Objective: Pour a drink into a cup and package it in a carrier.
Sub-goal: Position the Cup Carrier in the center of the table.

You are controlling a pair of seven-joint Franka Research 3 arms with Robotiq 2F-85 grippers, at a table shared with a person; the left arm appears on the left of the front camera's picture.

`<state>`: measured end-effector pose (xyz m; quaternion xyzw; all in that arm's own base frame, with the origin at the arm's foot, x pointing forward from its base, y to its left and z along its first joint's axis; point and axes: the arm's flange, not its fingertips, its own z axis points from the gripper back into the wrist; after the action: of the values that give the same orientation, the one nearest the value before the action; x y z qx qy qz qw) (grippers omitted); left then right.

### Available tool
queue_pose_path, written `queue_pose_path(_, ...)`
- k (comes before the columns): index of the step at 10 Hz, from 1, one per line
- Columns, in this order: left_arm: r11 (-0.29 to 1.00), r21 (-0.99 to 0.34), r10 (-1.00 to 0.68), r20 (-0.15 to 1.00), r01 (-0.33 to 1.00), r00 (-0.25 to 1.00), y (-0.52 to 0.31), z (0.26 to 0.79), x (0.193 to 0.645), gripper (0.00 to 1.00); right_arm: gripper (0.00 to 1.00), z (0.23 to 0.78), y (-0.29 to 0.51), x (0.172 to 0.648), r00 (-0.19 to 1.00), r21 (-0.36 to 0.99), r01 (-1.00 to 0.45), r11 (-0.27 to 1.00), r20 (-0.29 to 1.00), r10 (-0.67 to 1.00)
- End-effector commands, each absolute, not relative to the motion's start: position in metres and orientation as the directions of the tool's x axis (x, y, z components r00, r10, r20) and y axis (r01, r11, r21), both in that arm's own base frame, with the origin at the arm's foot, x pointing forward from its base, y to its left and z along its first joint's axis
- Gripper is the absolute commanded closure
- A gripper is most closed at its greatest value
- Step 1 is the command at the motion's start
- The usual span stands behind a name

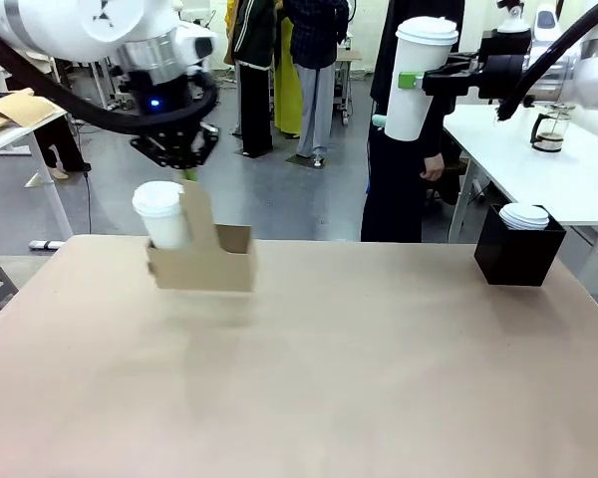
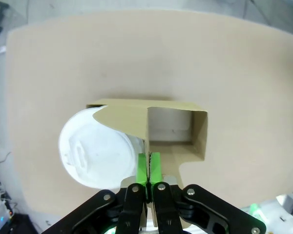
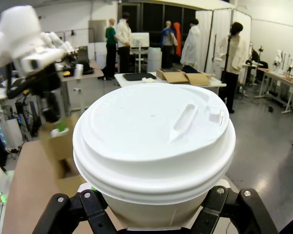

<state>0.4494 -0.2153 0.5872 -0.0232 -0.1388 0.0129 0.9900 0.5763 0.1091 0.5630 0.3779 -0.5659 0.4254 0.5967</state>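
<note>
Brown cardboard carrier (image 1: 219, 267) hanging above the table (image 1: 379, 378), half loaded!
Left jaws clenched on its upright handle; one slot holds a lidded white cup (image 1: 161, 214), the other stands empty. Right jaws grasp a second lidded cup (image 1: 413, 105) high at right, two cups in all. One black box (image 1: 518, 257) on the table holds stacked lids (image 1: 525, 215).

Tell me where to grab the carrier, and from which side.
Grip the upright centre handle of the carrier, coming straight down from above. It is a thin flat panel standing beside the lidded cup in one slot, so closed jaws pinch it; the left tool holds it that way.
</note>
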Motion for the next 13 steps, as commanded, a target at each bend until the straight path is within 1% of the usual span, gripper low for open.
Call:
queue_pose_path(1, 0.994, -0.102, 0.074, 0.276, -0.047, 0.958, -0.254, 0.582, 0.41, 0.98, 0.19, 0.565, 0.11, 0.576, -0.026, -0.053, -0.93, 0.365, 0.996, 0.08)
queue_pose_path(4, 0.995, -0.095, 0.042, 0.305, -0.013, 0.951, -0.324, 0.558, 0.353, 0.98, 0.19, 0.565, 0.11, 0.576, -0.026, -0.053, -0.93, 0.365, 0.996, 0.08)
queue_pose_path(5, 0.996, -0.091, 0.048, 0.319, -0.02, 0.947, -0.341, 0.549, 0.339, 0.98, 0.19, 0.565, 0.11, 0.576, -0.026, -0.053, -0.93, 0.365, 0.996, 0.08)
queue_pose_path(7, 0.997, -0.08, 0.02, 0.332, 0.007, 0.943, -0.371, 0.528, 0.316, 0.98, 0.19, 0.565, 0.11, 0.576, -0.026, -0.053, -0.93, 0.365, 0.996, 0.08)
queue_pose_path(9, 0.998, -0.064, 0.014, 0.339, 0.009, 0.941, -0.39, 0.506, 0.314, 0.98, 0.19, 0.565, 0.11, 0.576, -0.026, -0.053, -0.93, 0.365, 0.996, 0.08)
queue_pose_path(11, 1.0, -0.006, -0.013, 0.332, 0.015, 0.943, -0.406, 0.484, 0.314, 0.98, 0.19, 0.565, 0.11, 0.576, -0.026, -0.053, -0.93, 0.365, 0.996, 0.08)
queue_pose_path(13, 1.0, 0.022, -0.028, 0.316, 0.023, 0.948, -0.414, 0.48, 0.317, 0.98, 0.19, 0.565, 0.11, 0.576, -0.026, -0.053, -0.93, 0.365, 0.996, 0.08)
